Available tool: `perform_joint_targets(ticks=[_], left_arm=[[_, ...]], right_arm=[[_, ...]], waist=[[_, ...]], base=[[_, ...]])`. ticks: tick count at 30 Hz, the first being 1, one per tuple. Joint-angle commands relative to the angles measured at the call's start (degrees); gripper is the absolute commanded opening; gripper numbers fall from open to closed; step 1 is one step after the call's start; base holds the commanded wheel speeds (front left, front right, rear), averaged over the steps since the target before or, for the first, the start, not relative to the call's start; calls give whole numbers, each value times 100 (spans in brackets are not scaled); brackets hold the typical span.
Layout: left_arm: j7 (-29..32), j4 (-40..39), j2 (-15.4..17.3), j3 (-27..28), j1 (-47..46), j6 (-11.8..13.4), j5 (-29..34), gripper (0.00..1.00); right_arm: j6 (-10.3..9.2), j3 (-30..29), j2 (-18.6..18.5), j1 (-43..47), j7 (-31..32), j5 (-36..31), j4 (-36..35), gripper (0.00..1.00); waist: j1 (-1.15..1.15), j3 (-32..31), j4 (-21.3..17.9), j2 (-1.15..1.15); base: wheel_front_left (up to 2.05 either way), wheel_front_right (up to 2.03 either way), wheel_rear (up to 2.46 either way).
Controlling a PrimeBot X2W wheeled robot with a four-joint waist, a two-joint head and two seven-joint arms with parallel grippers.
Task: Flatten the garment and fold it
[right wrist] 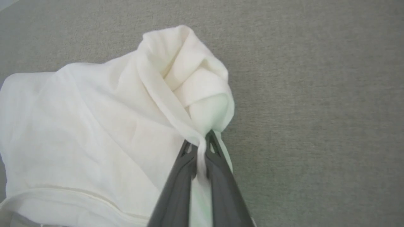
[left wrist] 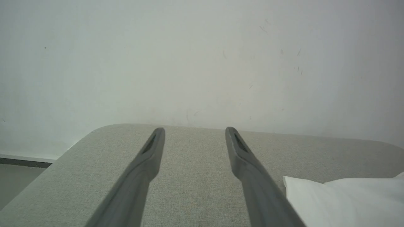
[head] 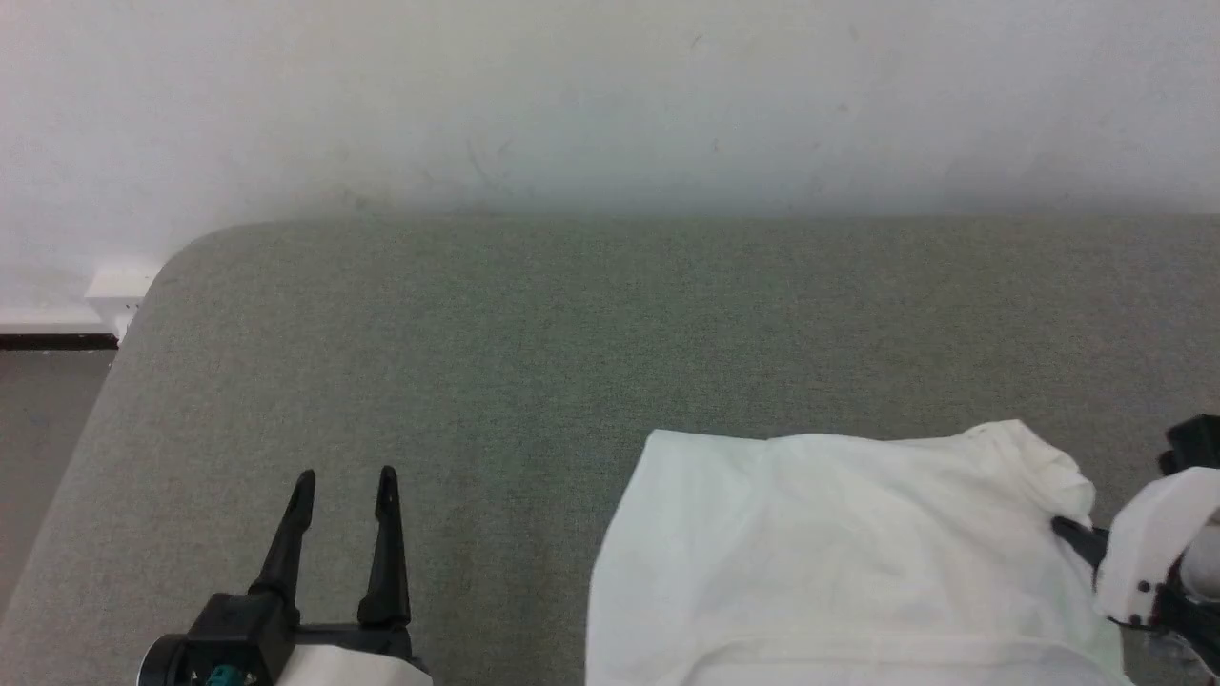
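Observation:
The white garment [head: 839, 562] lies on the grey-green padded surface at the lower right of the head view, mostly flat with a bunched right corner. My right gripper [right wrist: 202, 142] is shut on a pinch of that bunched cloth [right wrist: 192, 94]; in the head view this gripper [head: 1067, 527] sits at the garment's right edge. My left gripper [head: 345, 481] stands open over bare fabric to the left of the garment, nothing between its fingers. In the left wrist view the garment's corner [left wrist: 344, 198] shows at the lower right, beside the open left gripper [left wrist: 194, 130].
The padded surface [head: 534, 362] has a rounded far-left corner and ends against a white wall [head: 610, 95]. Floor and a dark skirting strip [head: 52, 341] show past its left edge. Bare fabric stretches behind and left of the garment.

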Motion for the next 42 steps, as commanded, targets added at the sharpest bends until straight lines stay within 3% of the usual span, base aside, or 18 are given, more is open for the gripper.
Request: perform_joint_targets(ticks=[1, 6, 9, 16, 20, 23, 31, 35, 36, 37, 38, 42], left_arm=[[-27, -4, -10, 18, 31, -29, 52, 100], [-27, 24, -8, 32, 50, -83, 73, 100], [-27, 62, -17, 44, 93, -101, 69, 100], [-27, 159, -41, -30, 124, -173, 53, 100], [-27, 188, -39, -51, 101, -205, 48, 100], [-27, 190, -51, -64, 70, -212, 49, 100], [-27, 236, -112, -167, -90, -270, 72, 100], [-27, 312, -153, -216, -232, -346, 68, 100], [-27, 335, -168, -226, -268, -366, 67, 100], [-27, 356, -184, -234, -304, -384, 71, 100], [-27, 375, -201, -240, -338, -400, 76, 100], [-27, 433, -270, -199, -399, -428, 76, 100]], right_arm=[[-5, -74, -34, 69, 9, -41, -42, 0], [-5, -814, 0, 332, 305, -297, -443, 0], [-5, -978, 413, 377, 805, -87, -713, 0], [-5, -558, 1387, 456, 2040, 868, -1624, 0], [-5, -143, 1662, 499, 2165, 1248, -1800, 0], [-5, 156, 1739, 460, 1793, 1385, -1601, 0], [-5, 1484, 1751, -175, -349, 2176, -352, 0], [-5, 1918, 1752, -671, -1186, 2164, 388, 0], [-5, 2026, 1752, -790, -1353, 2046, 635, 20], [-5, 2155, 1752, -892, -1444, 1973, 874, 54], [-5, 2288, 1752, -989, -1527, 1891, 1083, 100], [-5, 2915, 1752, -1276, -1753, 1630, 1511, 100]], waist=[[0, -36, -44, 0], [0, -65, -101, 0], [0, -118, -140, 0], [0, -283, -167, 0], [0, -319, -152, 0], [0, -313, -119, 0], [0, -157, 47, 0], [0, -20, 129, 0], [0, 12, 148, 0], [0, 43, 167, 0], [0, 71, 184, 0], [0, 145, 218, 0]], base=[[0, 0, 0], [0, 0, 0], [0, 0, 0], [0, 0, 0], [0, 0, 0], [0, 0, 0], [0, 0, 0], [0, 0, 0], [0, 0, 0], [0, 0, 0], [0, 0, 0], [0, 0, 0]])
